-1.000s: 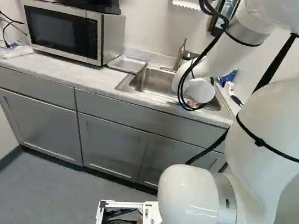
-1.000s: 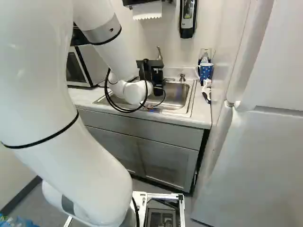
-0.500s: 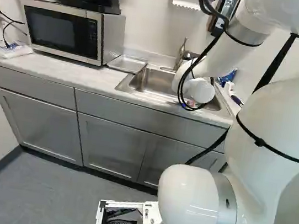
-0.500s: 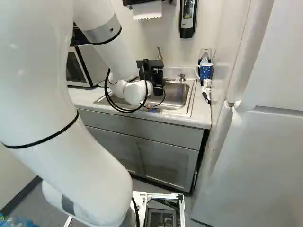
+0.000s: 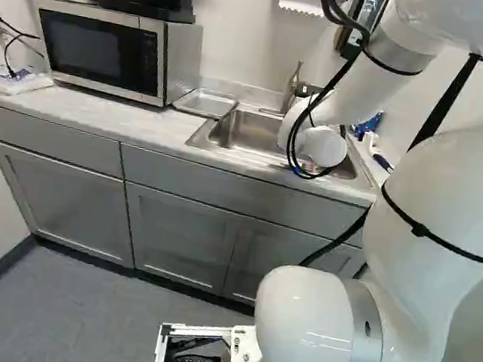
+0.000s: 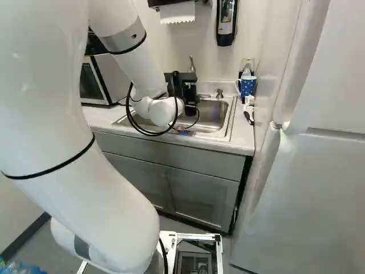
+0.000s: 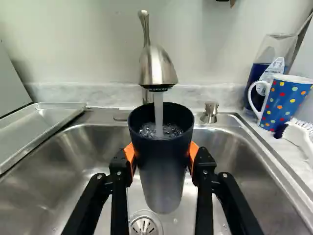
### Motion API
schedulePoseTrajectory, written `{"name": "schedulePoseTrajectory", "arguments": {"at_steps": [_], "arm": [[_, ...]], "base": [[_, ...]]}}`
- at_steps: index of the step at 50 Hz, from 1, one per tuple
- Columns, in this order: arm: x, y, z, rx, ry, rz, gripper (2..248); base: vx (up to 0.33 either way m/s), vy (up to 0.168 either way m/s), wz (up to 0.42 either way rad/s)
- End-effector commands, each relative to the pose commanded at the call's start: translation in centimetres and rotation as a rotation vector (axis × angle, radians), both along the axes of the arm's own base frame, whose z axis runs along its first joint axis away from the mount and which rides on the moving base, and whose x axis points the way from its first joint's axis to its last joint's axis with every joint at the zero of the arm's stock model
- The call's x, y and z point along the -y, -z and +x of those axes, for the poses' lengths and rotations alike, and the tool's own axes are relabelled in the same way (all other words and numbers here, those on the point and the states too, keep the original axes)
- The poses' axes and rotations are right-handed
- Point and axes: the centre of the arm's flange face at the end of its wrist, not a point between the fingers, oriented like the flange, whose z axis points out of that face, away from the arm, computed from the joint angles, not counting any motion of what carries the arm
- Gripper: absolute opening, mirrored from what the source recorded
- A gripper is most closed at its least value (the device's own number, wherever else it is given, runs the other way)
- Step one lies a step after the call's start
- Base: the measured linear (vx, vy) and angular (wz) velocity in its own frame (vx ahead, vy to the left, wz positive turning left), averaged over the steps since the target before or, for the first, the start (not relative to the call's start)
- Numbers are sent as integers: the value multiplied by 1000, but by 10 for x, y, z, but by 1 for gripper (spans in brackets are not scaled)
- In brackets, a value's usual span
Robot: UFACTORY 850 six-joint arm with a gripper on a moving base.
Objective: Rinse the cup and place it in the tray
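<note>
Your tool (image 6: 183, 87), upper middle of the right base view: clamped on the cup (image 7: 163, 161). Cup: mouth up, over your sink (image 7: 239, 176), water (image 7: 158, 112) from the tap (image 7: 155, 66) running into it. Tray (image 5: 204, 103): upper middle of the left base view, on the counter (image 5: 98, 116), between microwave (image 5: 145, 95) and sink.

Pale counter (image 5: 98, 116), sink (image 7: 244, 166) set in; on it microwave (image 5: 102, 52), tray (image 7: 29, 129), dotted mug (image 7: 287, 105), brush (image 7: 299, 137).
</note>
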Motion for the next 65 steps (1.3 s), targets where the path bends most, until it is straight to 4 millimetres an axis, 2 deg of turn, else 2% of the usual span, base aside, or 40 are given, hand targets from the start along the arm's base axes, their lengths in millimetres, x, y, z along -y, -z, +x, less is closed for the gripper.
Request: {"name": "schedulePoseTrajectory", "arguments": {"at_steps": [17,35,65], "arm": [[-1,0,0,0,-2,0,123],[-11,0,-1,0,-25,0,123],[-49,0,0,0,-109,0,123]], "base": [[0,0,0],[0,0,0],[0,0,0]]}}
